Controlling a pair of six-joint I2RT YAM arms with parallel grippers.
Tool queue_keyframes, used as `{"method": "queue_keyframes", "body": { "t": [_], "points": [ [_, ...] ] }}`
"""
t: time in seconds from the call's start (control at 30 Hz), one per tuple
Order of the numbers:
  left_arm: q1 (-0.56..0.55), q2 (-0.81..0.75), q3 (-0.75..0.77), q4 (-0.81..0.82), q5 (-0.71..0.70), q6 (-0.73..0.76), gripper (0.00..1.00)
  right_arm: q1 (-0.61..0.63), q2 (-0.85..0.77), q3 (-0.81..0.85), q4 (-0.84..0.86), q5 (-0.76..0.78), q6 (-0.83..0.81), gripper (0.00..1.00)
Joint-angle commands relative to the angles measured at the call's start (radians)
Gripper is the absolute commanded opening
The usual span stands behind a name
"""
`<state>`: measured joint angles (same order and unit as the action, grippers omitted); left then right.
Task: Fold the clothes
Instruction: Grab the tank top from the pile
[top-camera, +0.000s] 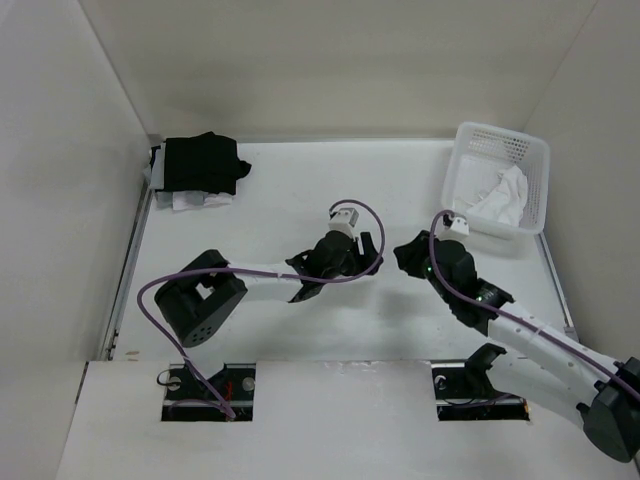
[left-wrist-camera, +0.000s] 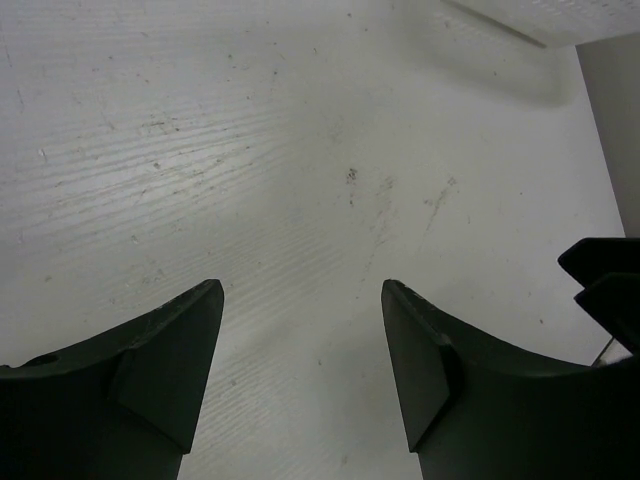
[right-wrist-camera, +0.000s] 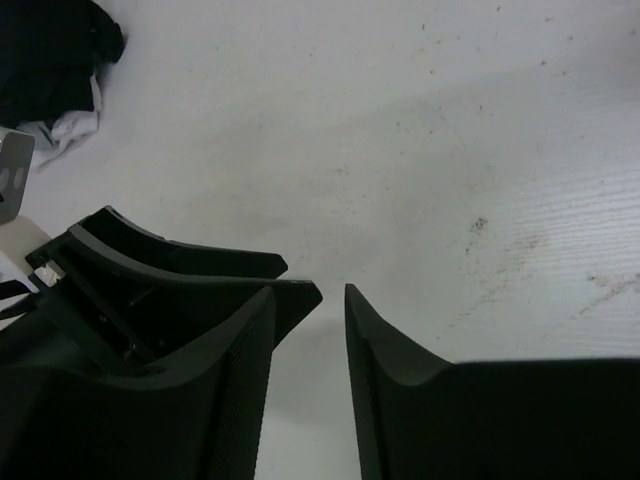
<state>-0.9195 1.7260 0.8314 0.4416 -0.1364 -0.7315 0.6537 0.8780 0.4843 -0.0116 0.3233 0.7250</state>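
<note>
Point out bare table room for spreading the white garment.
Widest free patch: the far strip of table between the black folded pile and the basket. Crowded at mid-table, where left gripper and right gripper nearly meet.

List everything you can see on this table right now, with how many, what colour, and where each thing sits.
white garment: one, white, crumpled inside the basket
lattice basket: one, white plastic, far right corner of the table
folded garments: one stack, black, far left corner
white cloth: one, white, showing under the black stack
table: one, white, scuffed
left gripper: one, black, open, empty, over bare table near the middle
right gripper: one, black, slightly open, empty, right beside the left gripper
</note>
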Motion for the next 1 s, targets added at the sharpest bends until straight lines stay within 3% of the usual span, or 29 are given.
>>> {"method": "queue_keyframes", "body": {
  "t": [0.0,0.27,0.37,0.53,0.63,0.73,0.83,0.97],
  "points": [
    [-0.005,-0.062,-0.017,0.085,0.014,0.035,0.64,-0.024,0.016,0.092,0.010,0.019,-0.032,0.32],
    [-0.011,-0.083,-0.067,0.161,0.021,0.038,0.64,-0.137,0.111,0.221,0.015,0.019,-0.058,0.06],
    [-0.014,-0.085,-0.084,0.187,0.021,0.041,0.63,-0.245,0.168,0.296,0.010,0.039,-0.093,0.02],
    [-0.005,-0.095,-0.118,0.236,0.026,0.046,0.62,-0.551,0.341,0.489,-0.028,0.034,-0.130,0.02],
    [0.006,-0.108,-0.141,0.261,0.026,0.046,0.62,-0.673,0.470,0.592,-0.074,0.043,-0.148,0.13],
    [0.021,-0.111,-0.150,0.269,0.031,0.038,0.62,-0.749,0.623,0.669,-0.102,0.033,-0.142,0.35],
    [0.032,-0.112,-0.155,0.273,0.043,0.032,0.62,-0.788,0.774,0.753,-0.120,-0.006,-0.145,0.50],
    [0.047,-0.098,-0.156,0.284,0.064,0.018,0.62,-0.841,0.956,0.916,-0.223,0.002,-0.150,0.53]
  ]
}}
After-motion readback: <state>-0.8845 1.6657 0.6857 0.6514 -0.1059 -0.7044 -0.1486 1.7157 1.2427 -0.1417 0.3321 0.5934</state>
